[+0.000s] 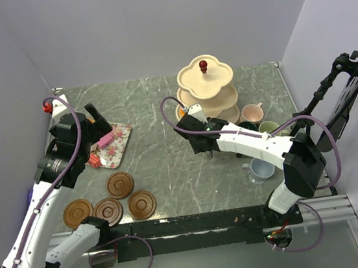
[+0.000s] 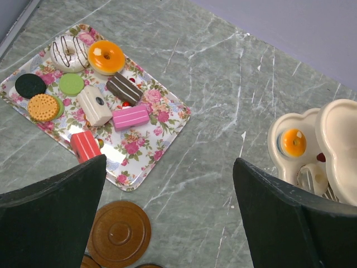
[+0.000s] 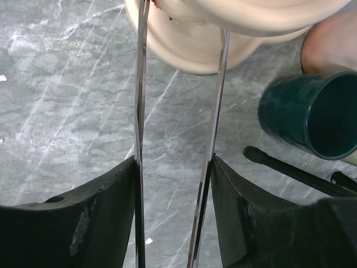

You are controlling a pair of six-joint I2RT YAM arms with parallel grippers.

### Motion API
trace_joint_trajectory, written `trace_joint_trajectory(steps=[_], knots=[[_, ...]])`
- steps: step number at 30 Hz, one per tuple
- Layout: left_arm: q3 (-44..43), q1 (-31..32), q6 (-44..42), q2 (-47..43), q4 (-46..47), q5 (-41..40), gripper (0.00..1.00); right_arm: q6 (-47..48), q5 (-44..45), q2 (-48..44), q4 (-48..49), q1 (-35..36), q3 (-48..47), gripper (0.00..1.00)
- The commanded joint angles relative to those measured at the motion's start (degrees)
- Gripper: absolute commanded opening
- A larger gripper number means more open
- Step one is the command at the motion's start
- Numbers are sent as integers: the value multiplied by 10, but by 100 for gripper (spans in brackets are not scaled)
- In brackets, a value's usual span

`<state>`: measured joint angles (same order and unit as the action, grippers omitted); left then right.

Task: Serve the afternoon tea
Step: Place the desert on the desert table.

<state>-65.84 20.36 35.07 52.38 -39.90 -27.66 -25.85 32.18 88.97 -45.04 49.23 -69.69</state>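
Cream stand point(image 2: 340, 139), right of my left pincer point(image 2: 170, 187), carries one orange and one white cake point(image 2: 293, 142) on a lower tier; the other cakes point(image 2: 131, 117) lie on the floral tray point(image 2: 167, 111) at its left. My left pincer is wide apart, my right pincer point(image 3: 175, 184) holds metal tongs point(image 3: 139, 111).

A floral rectangular tray point(image 2: 162, 114) lies on the grey-green marble table point(image 1: 157, 169) at its left side. The thin metal tongs point(image 3: 139, 111) show 2 slim arms, slightly apart, above the marble.

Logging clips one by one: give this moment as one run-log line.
left gripper: open, by tray | right gripper: half open on tongs, tips at stand | saucers: bare
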Motion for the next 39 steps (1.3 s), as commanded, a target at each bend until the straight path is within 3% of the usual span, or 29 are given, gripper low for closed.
trace_joint_trajectory(steps=[1, 7, 17, 27, 32, 39], knots=[[-1, 3, -10, 0, 24, 8, 100, 4, 7, -26, 12, -3, 5, 61], [0, 3, -9, -1, 24, 9, 100, 10, 2, -37, 23, -2, 15, 64], [0, 2, -8, 1, 23, 9, 100, 74, -33, -60, 96, 43, 28, 58], [-3, 3, -8, -1, 20, 9, 100, 127, -62, -40, 124, 67, -2, 58], [1, 3, -3, 4, 17, 7, 100, 185, -156, -15, 186, 69, -31, 58], [3, 2, 7, 20, 3, -13, 100, 223, -217, 51, 251, 73, -98, 59]])
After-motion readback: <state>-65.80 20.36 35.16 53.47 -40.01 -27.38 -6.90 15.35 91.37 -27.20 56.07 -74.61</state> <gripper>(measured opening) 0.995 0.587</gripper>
